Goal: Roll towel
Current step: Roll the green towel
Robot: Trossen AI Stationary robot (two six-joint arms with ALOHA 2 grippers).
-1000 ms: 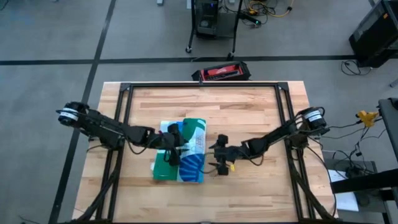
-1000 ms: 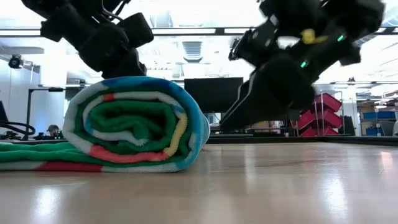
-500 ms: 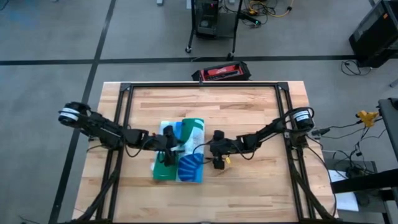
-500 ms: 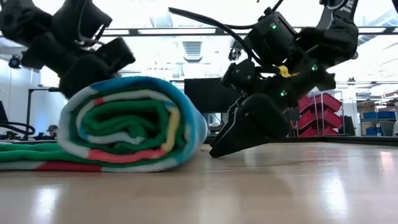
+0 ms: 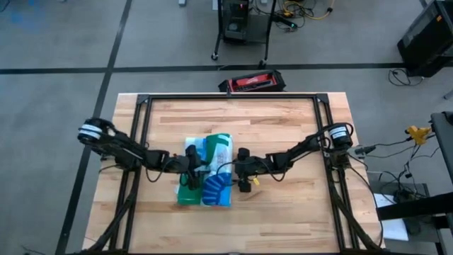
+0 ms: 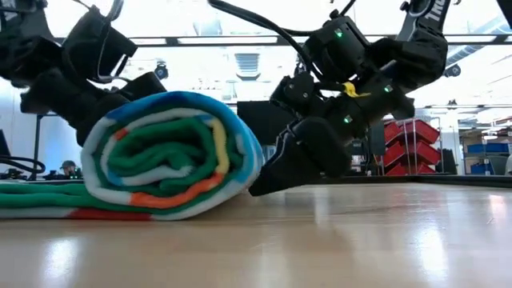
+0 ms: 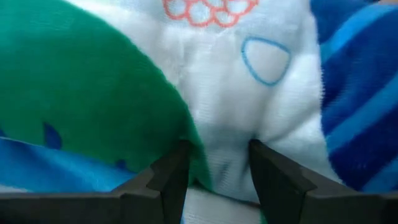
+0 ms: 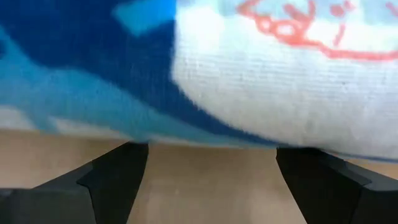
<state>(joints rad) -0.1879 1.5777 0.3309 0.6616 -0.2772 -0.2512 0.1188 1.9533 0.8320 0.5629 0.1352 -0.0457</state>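
Tabletop (image 5: 283,134): wooden, carrying the towel (image 5: 212,170) near its centre, partly rolled, loose tail lying flat. Left gripper (image 5: 192,168) on the roll, jaws part open. Right gripper (image 5: 239,170) at the roll's opposite side, jaws wide apart, empty.

Wooden table (image 5: 283,120); partly rolled towel (image 5: 212,170) lying on it, near centre.

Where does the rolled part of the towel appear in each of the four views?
High view: towel roll at table centre, between both arms.
Low view: roll left of centre, spiral end facing the camera.
Left wrist view: roll fills the picture, cloth between the fingers.
Right wrist view: roll fills the upper part.
Shared landmark: the towel.
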